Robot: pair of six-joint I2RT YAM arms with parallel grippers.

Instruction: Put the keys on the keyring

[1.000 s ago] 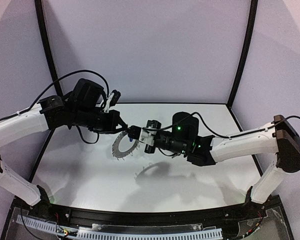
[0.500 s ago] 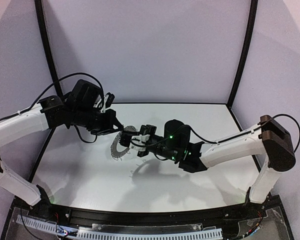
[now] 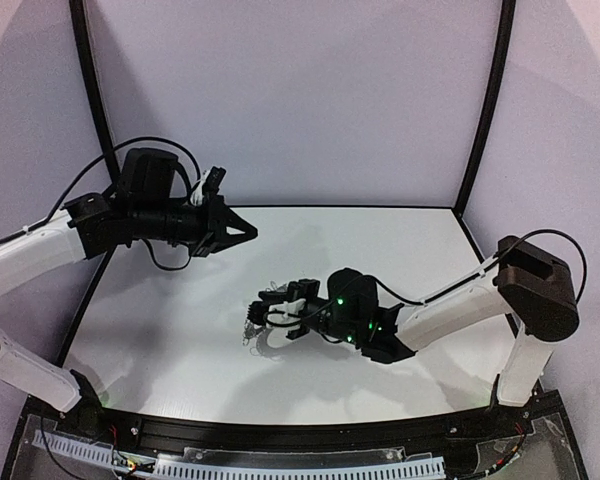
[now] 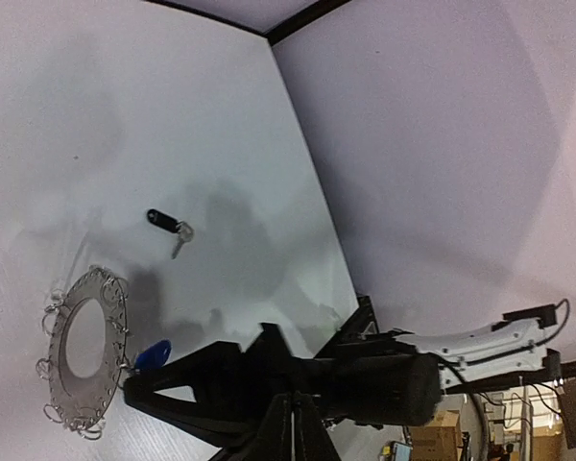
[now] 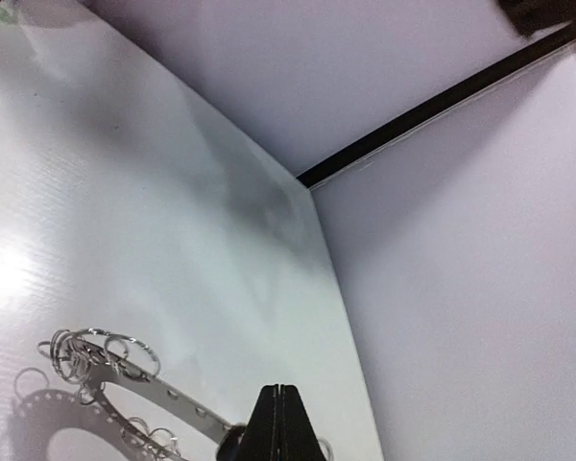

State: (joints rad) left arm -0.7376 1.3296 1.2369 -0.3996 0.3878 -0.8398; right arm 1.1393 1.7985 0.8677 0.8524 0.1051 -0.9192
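The grey keyring (image 4: 82, 360) is held low above the white table, also showing in the top view (image 3: 252, 322) and the right wrist view (image 5: 125, 384). The blue key (image 4: 152, 357) sits at its rim, against the tip of my right gripper (image 4: 130, 384). My right gripper (image 3: 263, 312) is shut, its fingertips (image 5: 283, 423) pinching what looks like the blue key's dark head at the ring's edge. The black key (image 4: 163, 221) lies loose on the table beyond the ring. My left gripper (image 3: 248, 232) is shut and empty, raised well above and left of the ring, as its wrist view (image 4: 295, 427) shows.
The white table (image 3: 180, 330) is walled by lilac panels with black posts (image 3: 485, 110). The right arm (image 3: 450, 300) stretches low across the table's middle.
My left gripper has let go of the keyring and pulled up and back to the left. My right gripper has come down and nearer, bringing the ring and blue key closer to the table.
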